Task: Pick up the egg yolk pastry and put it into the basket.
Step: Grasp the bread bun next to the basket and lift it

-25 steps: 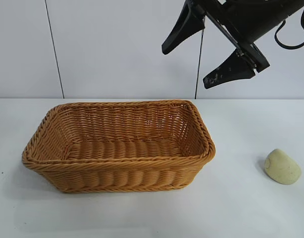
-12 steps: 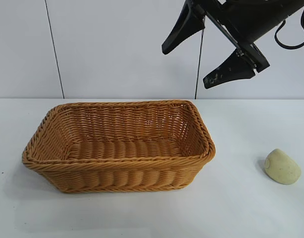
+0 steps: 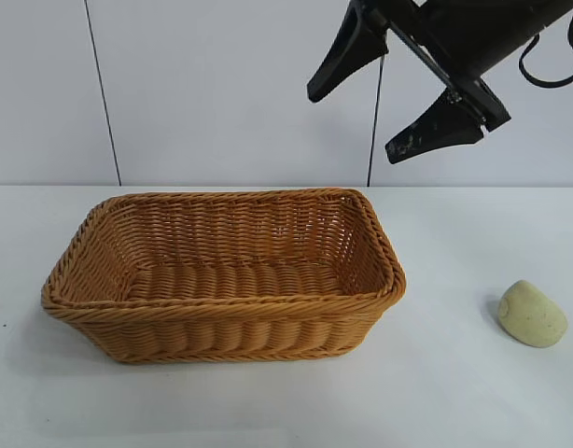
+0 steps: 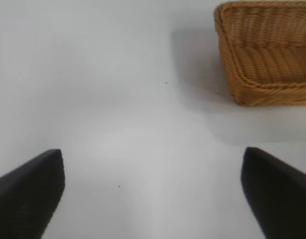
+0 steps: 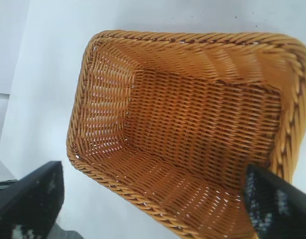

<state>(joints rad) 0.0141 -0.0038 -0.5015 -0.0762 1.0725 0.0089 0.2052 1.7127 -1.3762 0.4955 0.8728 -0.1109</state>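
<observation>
Your right arm runs off the exterior view's top edge; the basket is cropped in both wrist views.

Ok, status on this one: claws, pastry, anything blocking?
Right claw open, high above woven orange-tan wicker basket. Left claw open over bare table. Pale cream dome-shaped pastry on table right of basket, untouched. Nothing blocking.

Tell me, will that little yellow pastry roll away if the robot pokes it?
Probably a little: the egg yolk pastry looks rounded and lies tilted on the table. Its flat face may stop it. It seems small, likely light.
</observation>
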